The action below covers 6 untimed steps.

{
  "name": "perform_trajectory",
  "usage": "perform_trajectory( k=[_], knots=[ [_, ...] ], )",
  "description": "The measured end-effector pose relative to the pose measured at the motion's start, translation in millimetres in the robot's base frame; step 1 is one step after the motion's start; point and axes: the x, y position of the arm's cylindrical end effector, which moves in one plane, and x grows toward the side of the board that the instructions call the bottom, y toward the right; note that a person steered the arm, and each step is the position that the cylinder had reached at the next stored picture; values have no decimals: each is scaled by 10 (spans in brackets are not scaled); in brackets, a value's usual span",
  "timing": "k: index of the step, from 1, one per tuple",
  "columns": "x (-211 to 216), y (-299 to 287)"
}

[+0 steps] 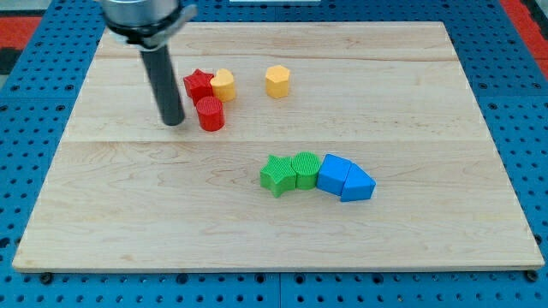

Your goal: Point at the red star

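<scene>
Red star [198, 85]: flat on board, upper left area, points intact, upright.

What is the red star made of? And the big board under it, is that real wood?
The red star looks like plastic, maybe 3D-printed: solid matte colour with faint ridged lines, though that is hard to tell for sure. The board looks like pale wood: you can see grain streaks and seams between planks, with a smooth, unpainted finish. My tip sits just left of the star.

My tip [174, 122] just at the view's left of the red cylinder [210, 114], red star [198, 85] above it
</scene>
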Motion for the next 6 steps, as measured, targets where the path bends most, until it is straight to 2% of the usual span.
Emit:
perform_trajectory(
  k=[1, 3, 6],
  knots=[
    [-206, -356],
    [-696, -377],
    [-683, 567]
  ],
)
